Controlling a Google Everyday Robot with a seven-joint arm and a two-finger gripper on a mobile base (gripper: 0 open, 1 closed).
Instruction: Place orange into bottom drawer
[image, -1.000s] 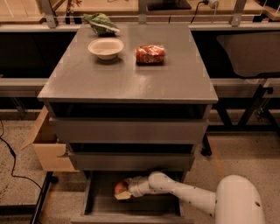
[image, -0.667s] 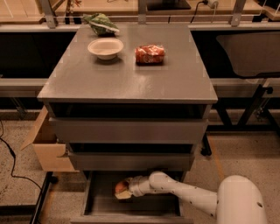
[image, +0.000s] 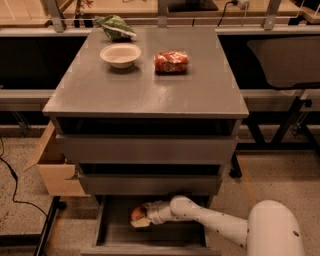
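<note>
The bottom drawer is pulled open at the foot of the grey cabinet, its flat grey floor showing. My white arm reaches in from the right. My gripper is inside the drawer at its back left, close above the floor. The orange sits between the fingers, only partly visible as a round orange shape at the gripper's tip. I cannot see whether it rests on the floor.
A white bowl, a red-orange snack packet and a green bag lie on the cabinet top. A cardboard box stands left of the cabinet. A black cable runs on the floor.
</note>
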